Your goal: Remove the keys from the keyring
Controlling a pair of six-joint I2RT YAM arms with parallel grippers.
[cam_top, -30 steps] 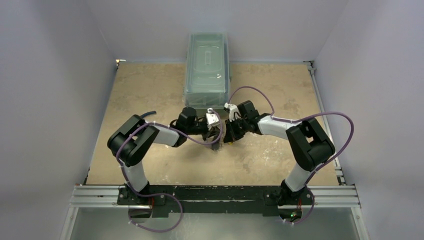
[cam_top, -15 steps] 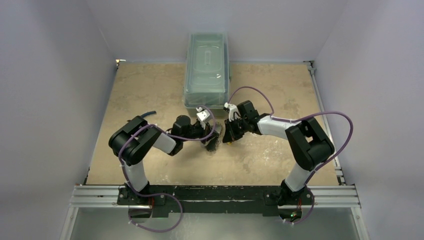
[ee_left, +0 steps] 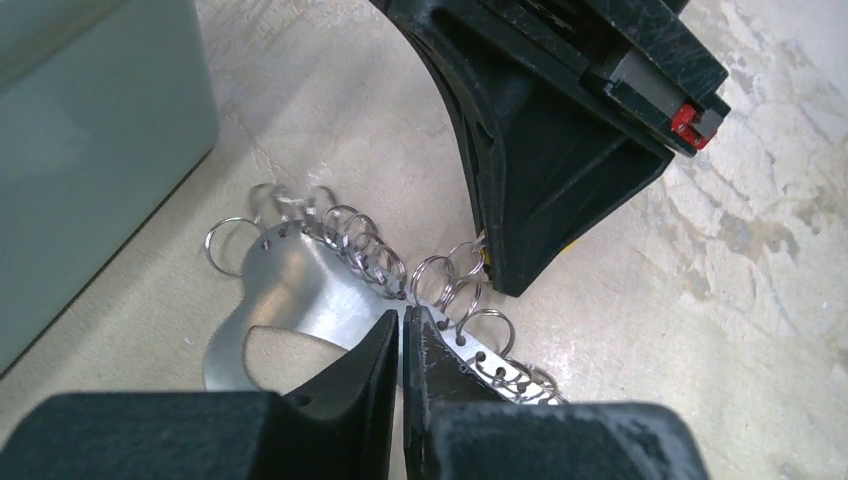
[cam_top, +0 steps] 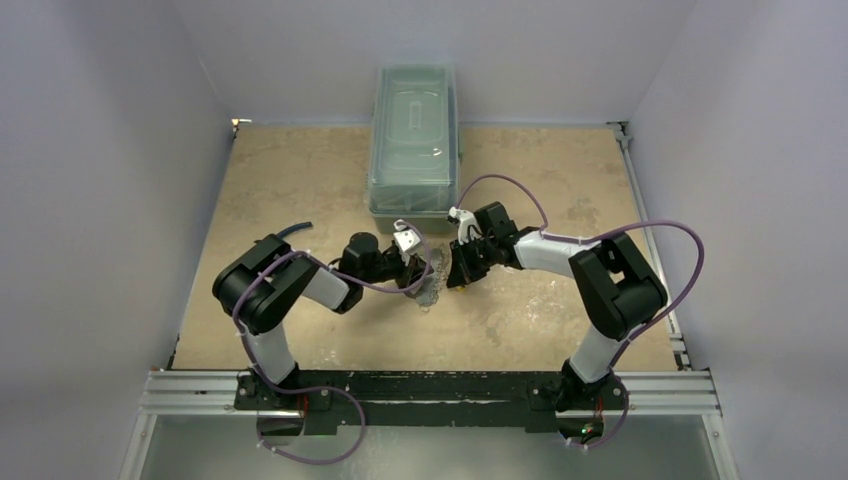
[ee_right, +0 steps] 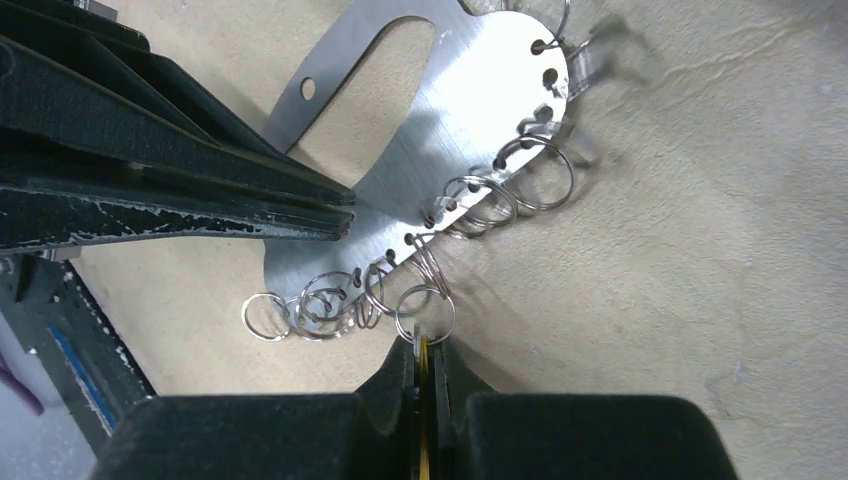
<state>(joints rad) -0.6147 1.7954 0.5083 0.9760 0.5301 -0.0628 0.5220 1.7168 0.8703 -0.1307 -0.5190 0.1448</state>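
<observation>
Brushed silvery sheet metal for the plate (ee_right: pixel 470 90), satin with fine grain lines, smooth at the edges. Thin polished wire for the rings (ee_right: pixel 520 185), brighter and glossier. Matt black plastic on the left gripper (ee_left: pixel 402 325) and right gripper (ee_right: pixel 424 350), scuffed and scratched pale along the edges. Yellow on the key (ee_right: pixel 424 375), material unclear. Matt, mottled beige on the bench (ee_right: pixel 700 250), worn and rough-looking. Translucent greenish plastic for the box (cam_top: pixel 415 130), smooth with a dull sheen.
</observation>
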